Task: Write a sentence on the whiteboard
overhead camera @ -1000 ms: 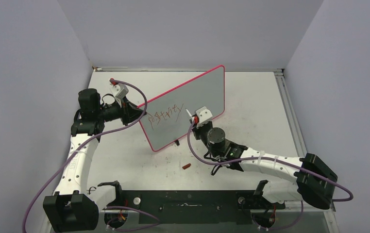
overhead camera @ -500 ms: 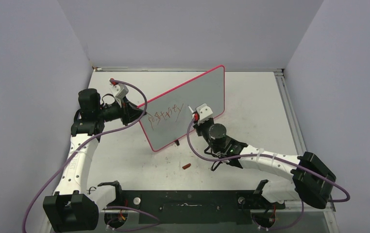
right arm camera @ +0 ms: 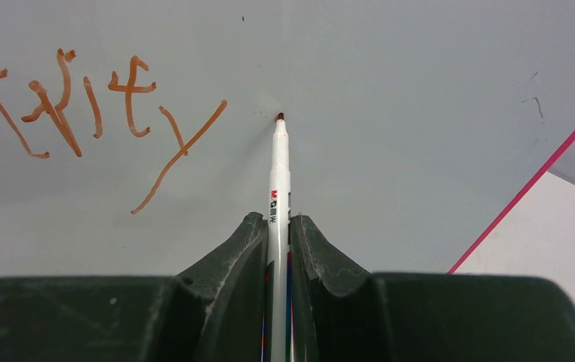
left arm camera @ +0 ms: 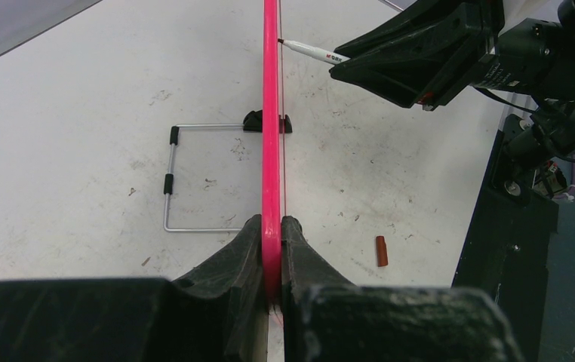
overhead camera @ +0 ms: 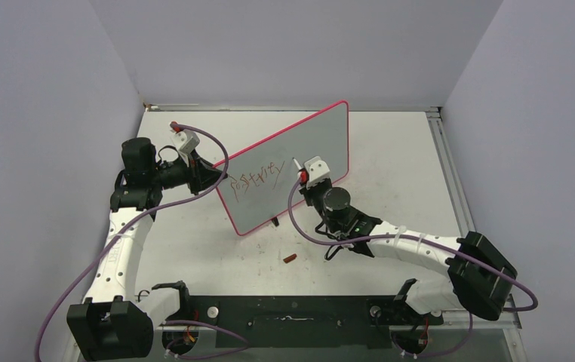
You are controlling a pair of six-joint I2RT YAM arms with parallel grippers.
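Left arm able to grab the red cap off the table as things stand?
Probably not. The left gripper is shut on the rim of the whiteboard, so it is occupied. The cap lies well apart, on the written side.

My two arms look much the same. On the left one I see a long white curved tube (overhead camera: 122, 243) with a chunky black block (overhead camera: 109, 329) at one end and black round joints (overhead camera: 138, 156) at the other. A thin purple cable (overhead camera: 64, 296) loops along it to a small white box (overhead camera: 187, 140). The right white tube (overhead camera: 420, 253) has its own purple cable (overhead camera: 291, 211). My left gripper (left arm camera: 271, 225) has thick black fingers with grainy tips. My right gripper (right arm camera: 278, 222) has smooth, curved, dark fingers.
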